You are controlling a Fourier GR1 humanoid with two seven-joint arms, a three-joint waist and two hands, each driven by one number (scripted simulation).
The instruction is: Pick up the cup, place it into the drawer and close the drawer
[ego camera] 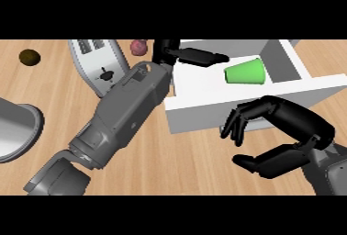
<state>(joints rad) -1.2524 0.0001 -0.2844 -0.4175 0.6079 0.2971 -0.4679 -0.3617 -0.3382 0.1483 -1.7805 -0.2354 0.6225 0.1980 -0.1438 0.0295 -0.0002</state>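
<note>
Black left robot hand (193, 56) reaches over drawer (203, 108), seemingly open.

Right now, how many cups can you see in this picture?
1. A green cup lies on its side inside the open white drawer, toward its right side. Another could be hidden under the left forearm, though none shows.
</note>
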